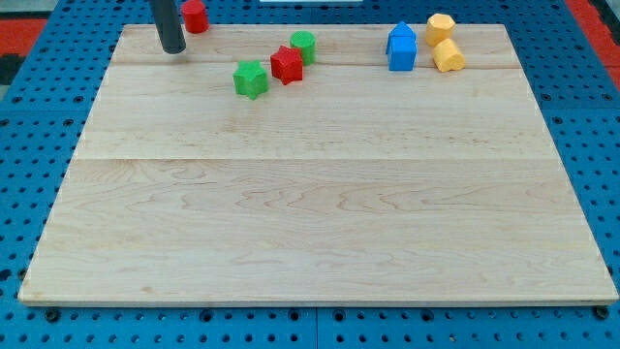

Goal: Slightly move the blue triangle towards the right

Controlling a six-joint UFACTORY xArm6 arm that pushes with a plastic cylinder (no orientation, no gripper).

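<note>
The blue triangle lies near the top right of the wooden board. It touches a blue square block just below it, so the two look like one house shape. My tip stands on the board at the top left, far to the left of the blue triangle. It touches no block. A red block sits just to the upper right of the rod.
A green star, a red star and a green round block cluster at the top middle. Two yellow blocks sit just right of the blue pair. A blue pegboard surrounds the board.
</note>
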